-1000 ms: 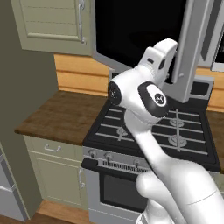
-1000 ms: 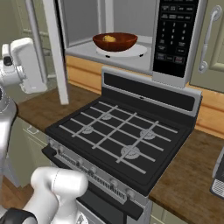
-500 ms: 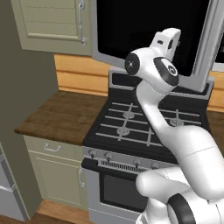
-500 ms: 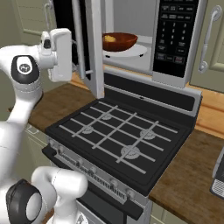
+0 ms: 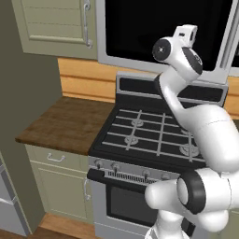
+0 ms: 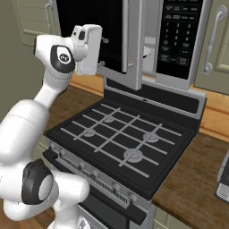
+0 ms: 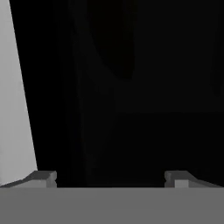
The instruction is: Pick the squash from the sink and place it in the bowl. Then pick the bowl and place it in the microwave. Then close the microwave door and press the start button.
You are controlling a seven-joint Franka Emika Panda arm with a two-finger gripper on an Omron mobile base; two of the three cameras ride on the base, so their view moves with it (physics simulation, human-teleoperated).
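Wooden countertop (image 5: pixel 70 122) with dark grain lies beside the black gas stove (image 6: pixel 120 143) and its thin grey grates. Above it you see the silver-grey microwave (image 6: pixel 179 40); its door (image 6: pixel 96 33), a flat pane of glossy black glass in a metal frame, stands nearly shut. Your gripper (image 7: pixel 111 178) is pressed close against that glass, fingers spread wide and released, grasping nothing.

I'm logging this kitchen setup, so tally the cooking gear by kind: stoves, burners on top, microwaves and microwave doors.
Black-fronted gas stove: 1
Round burners on its black grate top: 4
Silver-grey over-range microwave with black control panel: 1
Black glass microwave door with silver-grey frame: 1
Total: 7
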